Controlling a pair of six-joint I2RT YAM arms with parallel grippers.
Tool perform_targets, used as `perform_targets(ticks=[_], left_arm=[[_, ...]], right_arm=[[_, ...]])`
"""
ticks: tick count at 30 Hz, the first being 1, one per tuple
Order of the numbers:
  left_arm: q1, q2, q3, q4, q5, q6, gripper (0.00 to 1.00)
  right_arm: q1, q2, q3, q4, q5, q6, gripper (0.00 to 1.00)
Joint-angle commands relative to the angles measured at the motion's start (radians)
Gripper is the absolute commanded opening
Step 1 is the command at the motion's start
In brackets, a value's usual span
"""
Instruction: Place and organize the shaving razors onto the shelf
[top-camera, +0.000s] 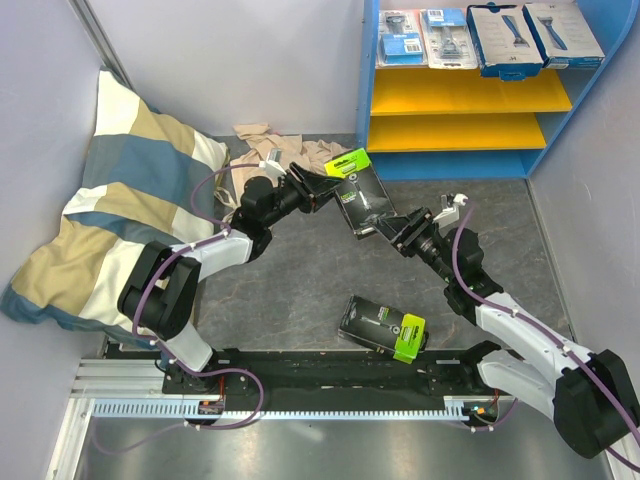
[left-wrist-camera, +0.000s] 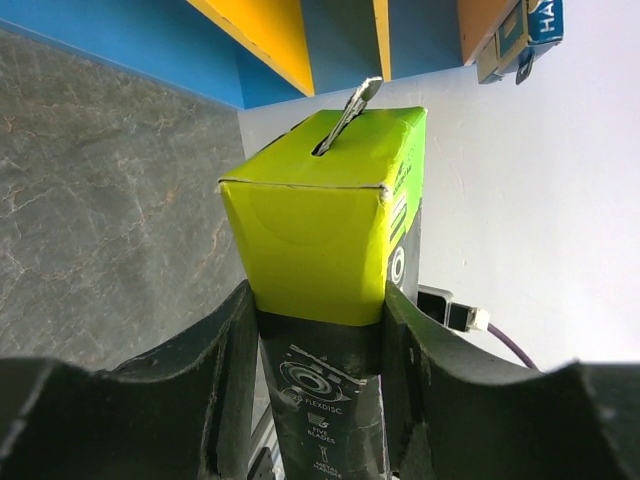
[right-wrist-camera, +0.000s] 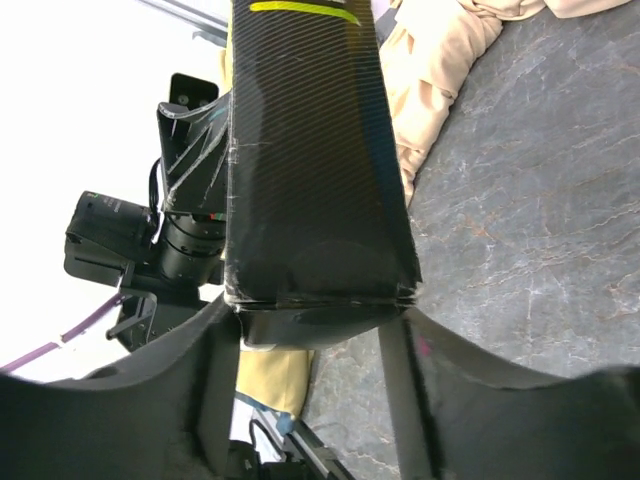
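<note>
One of the shaving razors, a black box with a lime-green end (top-camera: 358, 190), hangs above the table's middle. My left gripper (top-camera: 318, 188) is shut on it just below the green end (left-wrist-camera: 325, 220), its fingers (left-wrist-camera: 228, 370) pressing both broad faces. My right gripper (top-camera: 385, 228) straddles the box's black lower end (right-wrist-camera: 310, 150). Its fingertips (right-wrist-camera: 405, 345) sit at the two bottom corners, and contact is unclear. A second black and green box (top-camera: 383, 327) lies flat near the front. The shelf (top-camera: 368, 80) has two blister packs (top-camera: 447, 38) and two white-blue boxes (top-camera: 505, 38) on top.
A striped pillow (top-camera: 120, 200) leans in the left corner. A beige cloth (top-camera: 262, 140) lies crumpled behind the left arm. The two yellow boards (top-camera: 460, 92) of the shelf carry nothing. Grey walls close in both sides.
</note>
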Motion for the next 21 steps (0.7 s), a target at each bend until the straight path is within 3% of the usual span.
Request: perform_targets(ticks=[1,4,11,17,21], left_arm=[[-0.005,-0.027,0.017,0.124,0.003,0.003,0.12],[-0.005,-0.027,-0.002,0.138,0.010,0.008,0.17],[-0.005,-0.031,-0.026,0.164,0.036,0.040,0.57],[0.000,-0.056,-0.065,0.133,0.033,0.077,0.75],[0.013,-0.090,-0.118,0.104,0.026,0.120,0.80]], right_arm=[[0.006,-0.008,0.024,0.051,0.014,-0.004,0.48],[0.006,-0.017,0.020,0.056,0.022,-0.007,0.36],[0.005,-0.034,0.015,0.088,0.010,-0.013,0.23],[0.005,-0.048,0.020,0.097,0.005,-0.018,0.18],[-0.003,-0.059,0.032,0.077,0.007,-0.027,0.16]])
